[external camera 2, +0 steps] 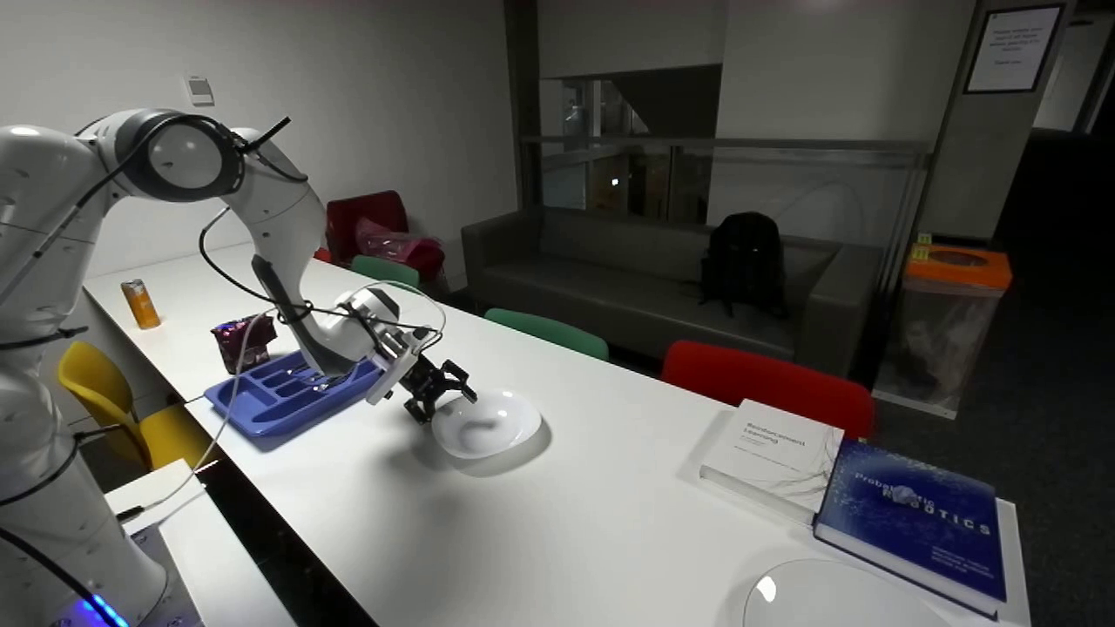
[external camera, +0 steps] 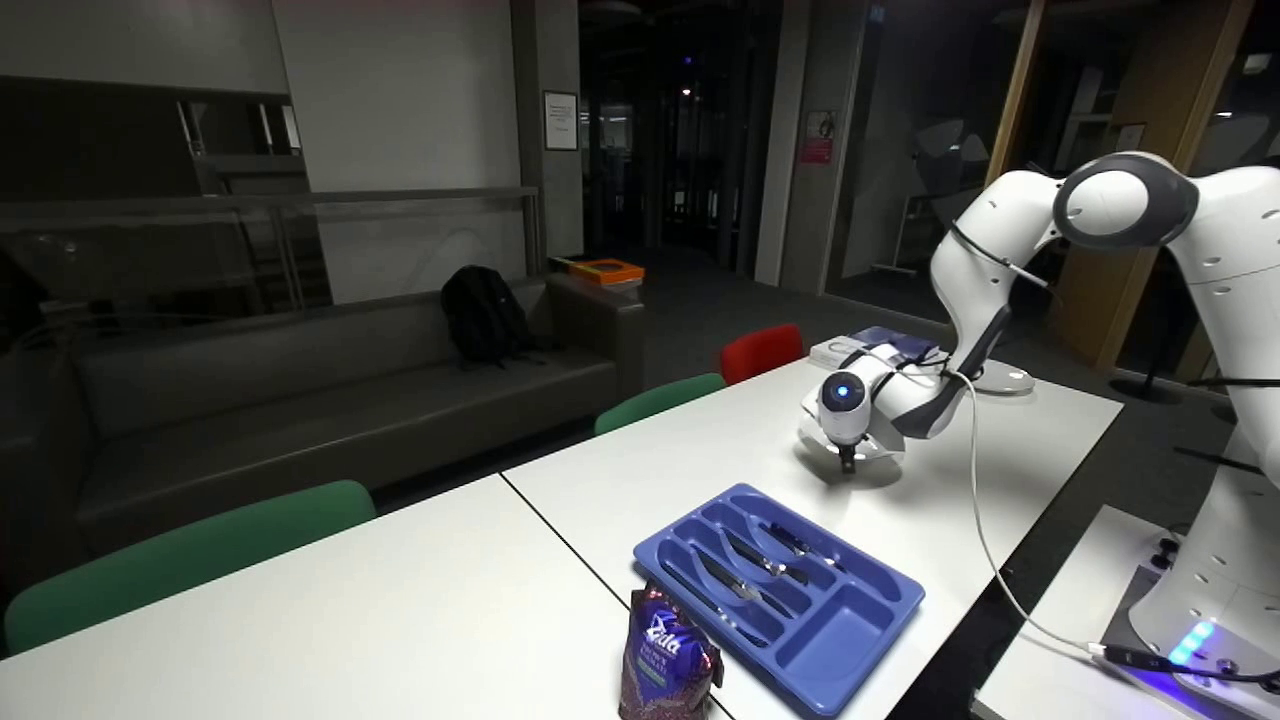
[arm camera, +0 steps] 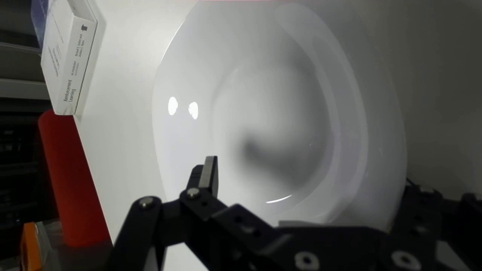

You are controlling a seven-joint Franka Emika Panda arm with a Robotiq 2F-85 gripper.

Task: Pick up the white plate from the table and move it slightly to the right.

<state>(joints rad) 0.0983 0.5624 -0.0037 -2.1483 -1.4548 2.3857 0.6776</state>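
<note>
The white plate (external camera 2: pixel 488 427), round and deep with a raised rim, appears to rest on the white table (external camera 2: pixel 540 549). My gripper (external camera 2: pixel 446 406) is at its rim, jaws wide apart. In the wrist view, the left finger (arm camera: pixel 211 175) stands over the inside of the white plate (arm camera: pixel 271 94). The other finger is at lower right, just outside the rim, its tip partly hidden. Whether either finger touches the plate I cannot tell. In an exterior view, the gripper and wrist hide much of the white plate (external camera: pixel 880 448).
A blue cutlery tray (external camera: pixel 850 640) lies near the arm, beside a purple bag (external camera: pixel 660 650). Farther along are a white book (external camera 2: pixel 775 453), a blue book (external camera 2: pixel 915 522) and a flatter white plate (external camera 2: pixel 836 601). An orange can (external camera 2: pixel 139 303) stands at the far end.
</note>
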